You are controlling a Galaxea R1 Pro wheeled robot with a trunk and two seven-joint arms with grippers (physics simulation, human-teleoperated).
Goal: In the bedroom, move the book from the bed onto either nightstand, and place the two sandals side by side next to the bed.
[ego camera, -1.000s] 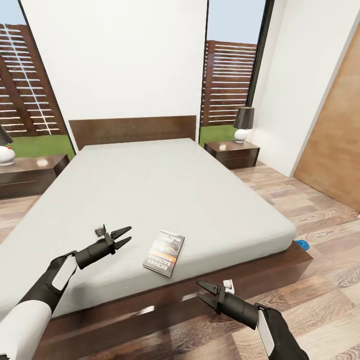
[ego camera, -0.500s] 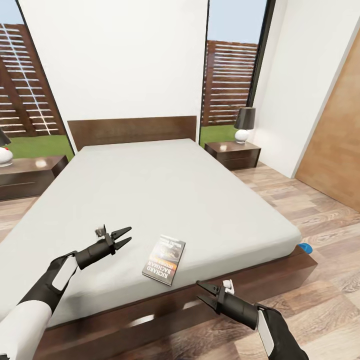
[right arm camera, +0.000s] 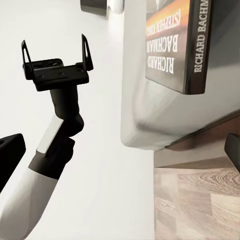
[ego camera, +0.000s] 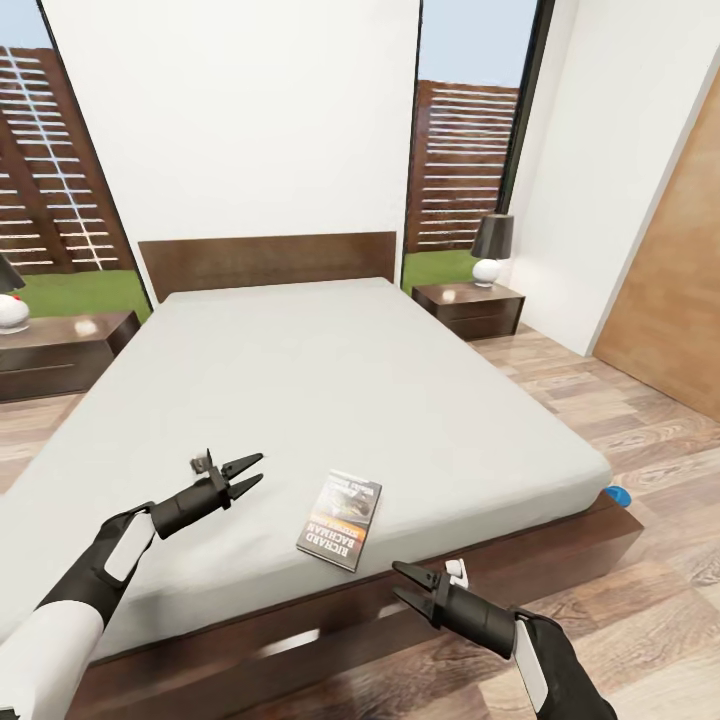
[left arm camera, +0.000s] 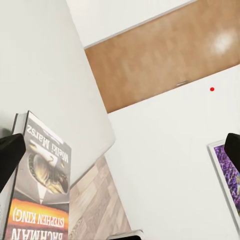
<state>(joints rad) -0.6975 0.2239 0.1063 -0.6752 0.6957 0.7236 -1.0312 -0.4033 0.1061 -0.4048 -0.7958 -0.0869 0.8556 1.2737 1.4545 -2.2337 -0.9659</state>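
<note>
Book step in hand: I hold both pincers spread, empty. Left pincer (ego camera: 243, 474) over bed (ego camera: 330, 390); book (ego camera: 341, 506) at its 3 o'clock. Next: reach, clamp cover, carry to nightstand (ego camera: 468, 308).

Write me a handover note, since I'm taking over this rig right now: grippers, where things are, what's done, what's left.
Left gripper: open, empty, over the bed.
Right gripper: open, empty, off the bed's foot edge.
Book: flat on the mattress near the foot edge, between both grippers, ungrasped.
Nightstands: one at the right, one at the left, each with a lamp.
Sandal: blue bit on the floor by the bed's right foot corner; the second is not spotted.
Done: nothing. Left: book, both sandals.
</note>
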